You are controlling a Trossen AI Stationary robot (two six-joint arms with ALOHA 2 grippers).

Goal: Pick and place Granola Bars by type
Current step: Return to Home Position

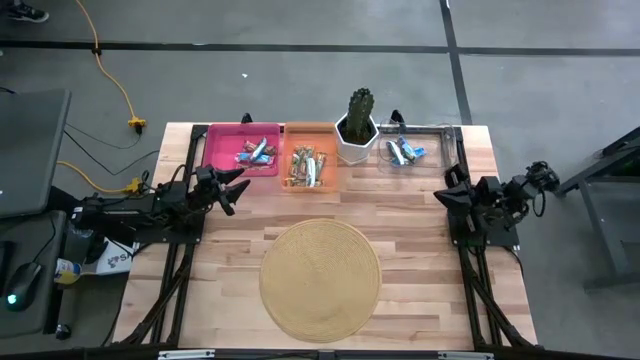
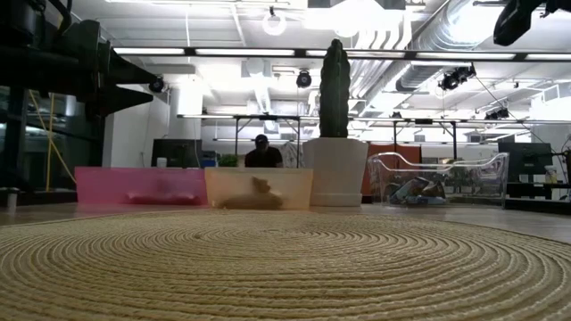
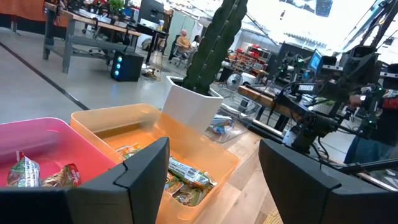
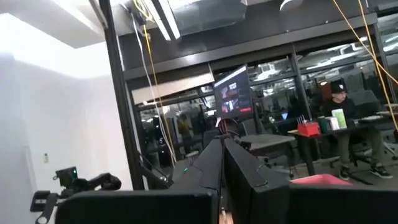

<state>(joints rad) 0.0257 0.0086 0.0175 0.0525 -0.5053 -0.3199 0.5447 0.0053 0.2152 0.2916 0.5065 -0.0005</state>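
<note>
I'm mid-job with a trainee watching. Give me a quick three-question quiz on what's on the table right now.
1. True or false: the cactus pot stands between the orange bin and the transparent bin.
2. Which gripper has its fingers apart? A. left gripper B. right gripper C. both
3. How many bins hold granola bars?

Key:
1. True.
2. A; the right one's fingers are closed together.
3. Three: the pink bin, the orange and the transparent.
</note>
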